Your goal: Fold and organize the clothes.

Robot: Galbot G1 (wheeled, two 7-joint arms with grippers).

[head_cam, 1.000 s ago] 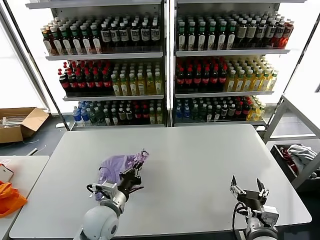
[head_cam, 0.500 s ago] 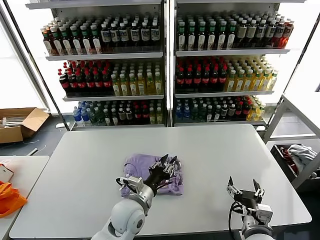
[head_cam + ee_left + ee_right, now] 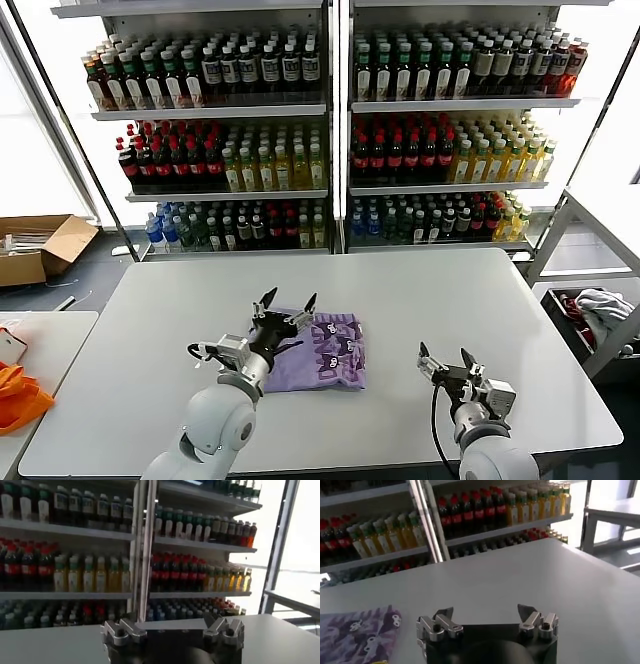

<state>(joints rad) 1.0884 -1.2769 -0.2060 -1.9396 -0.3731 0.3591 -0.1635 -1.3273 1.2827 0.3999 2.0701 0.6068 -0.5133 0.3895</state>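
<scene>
Lying flat near the middle of the white table (image 3: 420,290), as the head view shows it, is one folded lavender T-shirt (image 3: 320,362) printed with rows of small dark figures. The left gripper (image 3: 284,304) stands over the shirt's left part, fingers spread wide and pointing up and away, holding nothing. The right gripper (image 3: 445,358) is moving leftward above bare tabletop to the shirt's right, well apart from it, jaws likewise spread and empty. Behind the table: two shelving units (image 3: 335,130) stocked with bottled drinks. A cardboard box (image 3: 40,247) sits on the floor at far left, an orange bag (image 3: 18,395) on a side surface.

Left wrist view: the left gripper (image 3: 172,627) shows both finger blocks set wide apart, nothing between them; the shelves (image 3: 120,535) of bottles fill the background.

Right wrist view: the right gripper (image 3: 487,620) has its fingers parted, empty, over the white table (image 3: 520,580). A corner of the printed T-shirt (image 3: 357,632) lies flat on the table off to one side, not touching the gripper.
</scene>
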